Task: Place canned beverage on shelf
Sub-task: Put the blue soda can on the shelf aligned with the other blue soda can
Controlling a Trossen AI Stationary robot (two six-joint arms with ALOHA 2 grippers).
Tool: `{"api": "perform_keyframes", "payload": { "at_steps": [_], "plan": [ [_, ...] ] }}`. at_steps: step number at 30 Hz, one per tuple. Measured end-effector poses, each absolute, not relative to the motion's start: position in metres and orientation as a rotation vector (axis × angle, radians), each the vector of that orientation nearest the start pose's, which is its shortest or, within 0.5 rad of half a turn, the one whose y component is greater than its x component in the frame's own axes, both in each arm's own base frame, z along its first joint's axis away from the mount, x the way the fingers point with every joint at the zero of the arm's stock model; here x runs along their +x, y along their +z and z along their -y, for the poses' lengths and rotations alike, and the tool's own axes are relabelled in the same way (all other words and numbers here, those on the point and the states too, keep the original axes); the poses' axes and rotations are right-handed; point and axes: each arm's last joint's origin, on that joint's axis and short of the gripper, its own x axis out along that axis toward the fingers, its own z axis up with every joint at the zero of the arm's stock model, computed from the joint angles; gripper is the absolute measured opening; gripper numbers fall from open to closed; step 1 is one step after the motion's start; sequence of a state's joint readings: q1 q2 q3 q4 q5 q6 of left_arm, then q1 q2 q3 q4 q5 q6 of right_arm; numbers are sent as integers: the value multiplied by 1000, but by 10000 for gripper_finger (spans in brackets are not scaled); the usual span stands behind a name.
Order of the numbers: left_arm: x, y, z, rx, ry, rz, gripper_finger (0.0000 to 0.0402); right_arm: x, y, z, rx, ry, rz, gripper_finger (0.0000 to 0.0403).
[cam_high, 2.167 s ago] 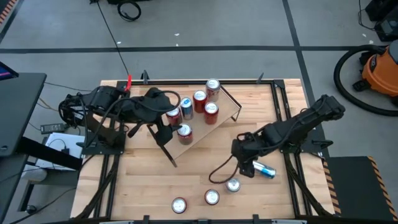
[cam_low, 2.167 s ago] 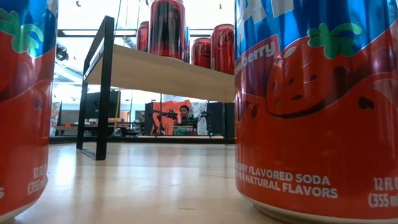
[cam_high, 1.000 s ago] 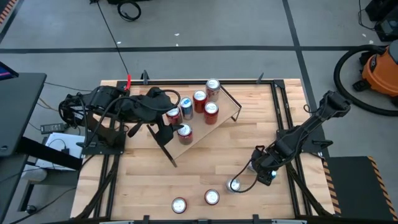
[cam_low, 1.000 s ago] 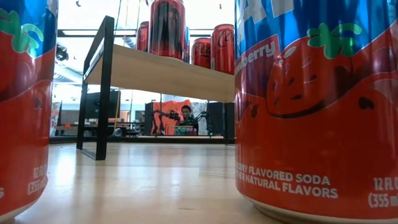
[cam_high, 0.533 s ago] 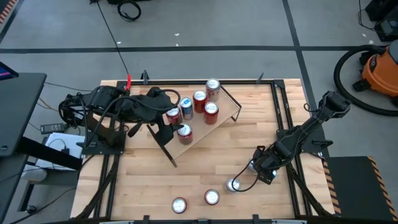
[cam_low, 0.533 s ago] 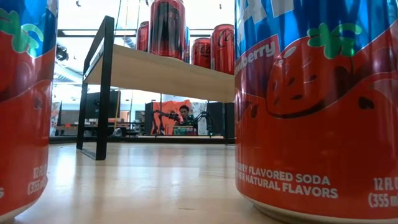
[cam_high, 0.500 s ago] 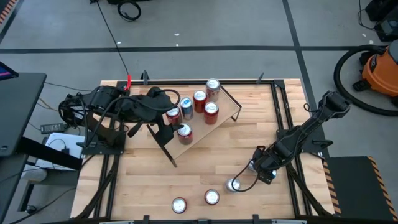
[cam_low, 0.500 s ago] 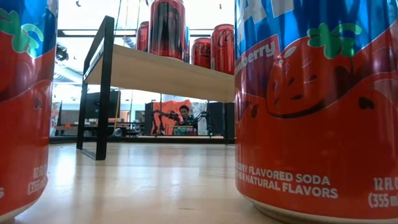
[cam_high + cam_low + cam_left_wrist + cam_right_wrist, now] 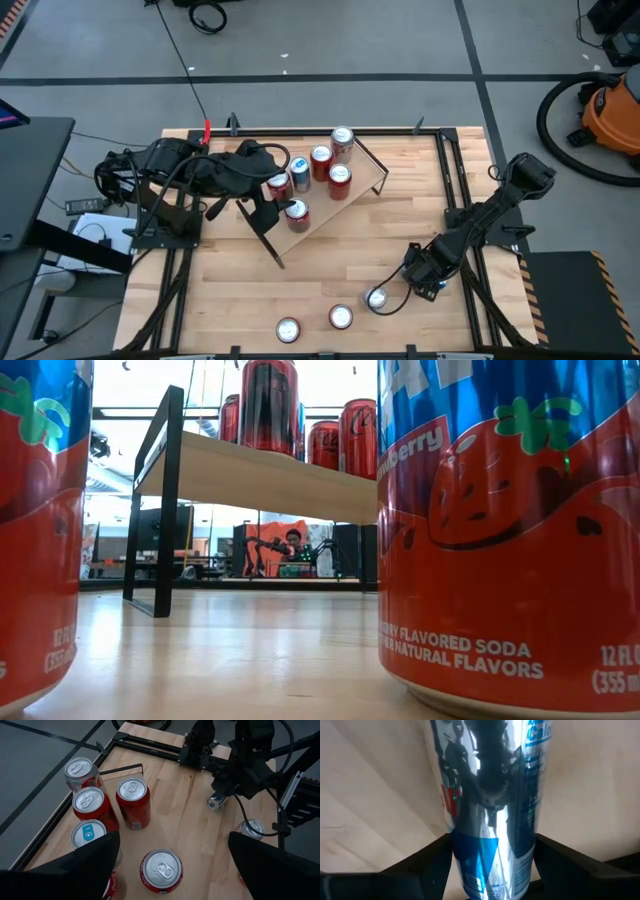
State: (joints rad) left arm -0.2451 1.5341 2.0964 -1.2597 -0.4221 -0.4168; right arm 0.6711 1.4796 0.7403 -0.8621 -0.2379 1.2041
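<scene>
A silver and blue can (image 9: 492,835) is seen lying on the wooden worktop (image 9: 330,270), at the lower right of the high view. It is framed by the right fingers (image 9: 420,865), one on each side, but it cannot be told if it is squeezed yet. The shelf (image 9: 325,200) is found near the middle top, with six cans (image 9: 321,159) stood on it. The left fingers (image 9: 75,865) are held wide open above the shelf, with nothing between them.

Wood table (image 9: 330,260): shelf (image 9: 362,172) w/ 6 cans; 3 upright cans (image 9: 340,317) at front edge.
</scene>
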Motion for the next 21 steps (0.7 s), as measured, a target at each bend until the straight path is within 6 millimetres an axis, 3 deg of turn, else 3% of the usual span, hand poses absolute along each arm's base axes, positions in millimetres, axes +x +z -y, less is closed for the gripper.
{"api": "perform_keyframes", "payload": {
  "at_steps": [13, 21],
  "plan": [
    [262, 496, 55, -184, 192, -526, 385, 164, 165, -132, 516, -386, -1520, 249],
    [292, 487, 64, -208, 120, -493, 385, 171, 192, -129, 489, -354, -1261, 249]
  ]
}}
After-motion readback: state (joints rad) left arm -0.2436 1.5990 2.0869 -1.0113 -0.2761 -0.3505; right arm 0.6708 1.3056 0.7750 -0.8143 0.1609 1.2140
